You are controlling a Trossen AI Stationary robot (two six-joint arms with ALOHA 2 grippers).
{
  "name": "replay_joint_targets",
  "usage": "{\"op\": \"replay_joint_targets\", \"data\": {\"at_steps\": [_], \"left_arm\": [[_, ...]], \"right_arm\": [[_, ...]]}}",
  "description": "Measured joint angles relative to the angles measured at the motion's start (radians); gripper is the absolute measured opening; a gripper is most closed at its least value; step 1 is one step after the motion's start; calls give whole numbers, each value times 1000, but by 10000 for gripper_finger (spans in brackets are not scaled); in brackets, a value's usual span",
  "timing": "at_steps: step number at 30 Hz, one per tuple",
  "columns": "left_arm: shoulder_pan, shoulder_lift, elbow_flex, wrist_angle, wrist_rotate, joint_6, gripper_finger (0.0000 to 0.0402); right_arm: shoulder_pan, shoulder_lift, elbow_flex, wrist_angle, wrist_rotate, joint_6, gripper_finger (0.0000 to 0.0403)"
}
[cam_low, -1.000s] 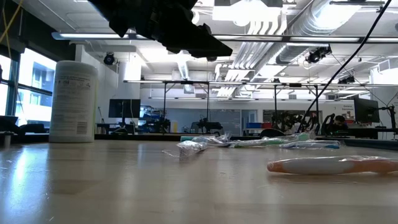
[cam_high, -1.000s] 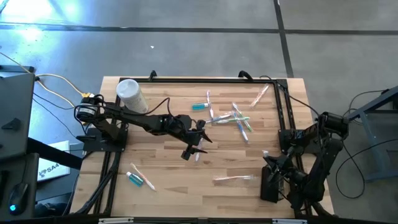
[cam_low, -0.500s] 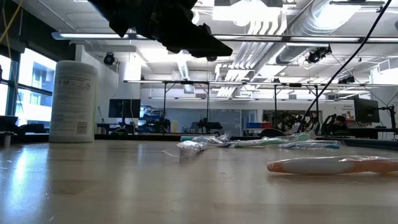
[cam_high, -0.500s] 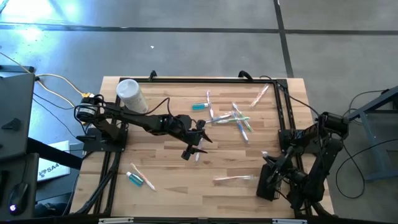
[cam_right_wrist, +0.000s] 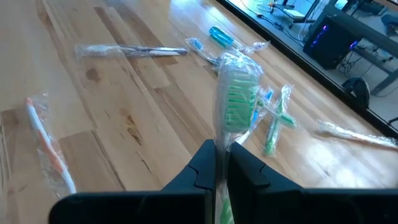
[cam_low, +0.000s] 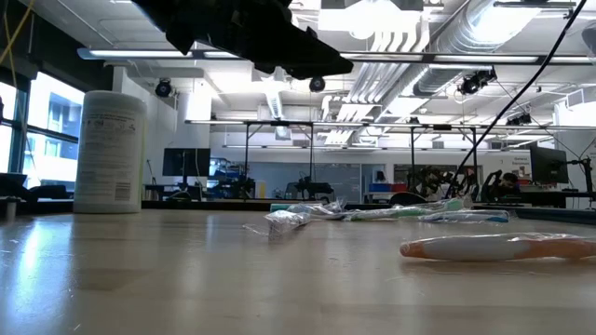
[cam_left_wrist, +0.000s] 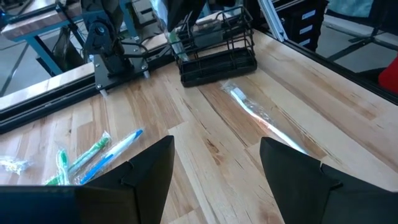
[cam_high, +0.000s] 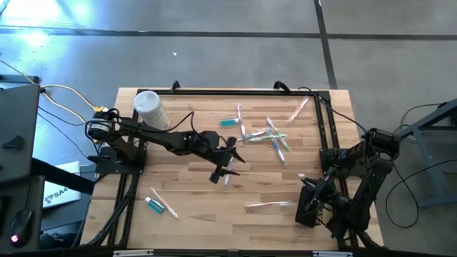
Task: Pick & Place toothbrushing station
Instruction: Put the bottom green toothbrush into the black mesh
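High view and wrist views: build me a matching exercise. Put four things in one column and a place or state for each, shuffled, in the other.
Things
1. white cylindrical canister
2. black wire-mesh holder
3. green-bristled toothbrush in a clear wrapper
4. left gripper

Places or states
A. open, above the middle of the wooden table
B. clamped in the shut right gripper
C. upright near the table's far left corner
D. at the table's right edge, near side

Pairs: 1-C, 2-D, 3-B, 4-A
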State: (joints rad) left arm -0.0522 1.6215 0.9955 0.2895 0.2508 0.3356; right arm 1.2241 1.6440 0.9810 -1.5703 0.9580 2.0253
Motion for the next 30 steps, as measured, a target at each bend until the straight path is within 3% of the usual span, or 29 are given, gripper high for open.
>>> {"op": "replay_joint_targets", "data": {"at_steps": [6, 15, 30], "left_arm": [[0, 0, 0, 20, 0, 0, 237], [0, 0, 0, 62, 0, -4, 237], [0, 0, 0, 95, 0, -11, 237]], "right_arm": [[6, 0, 0, -1, 71, -63, 8], [6, 0, -2, 0, 86, -118, 8], [6, 0, -97, -2, 95, -63, 8]]}}
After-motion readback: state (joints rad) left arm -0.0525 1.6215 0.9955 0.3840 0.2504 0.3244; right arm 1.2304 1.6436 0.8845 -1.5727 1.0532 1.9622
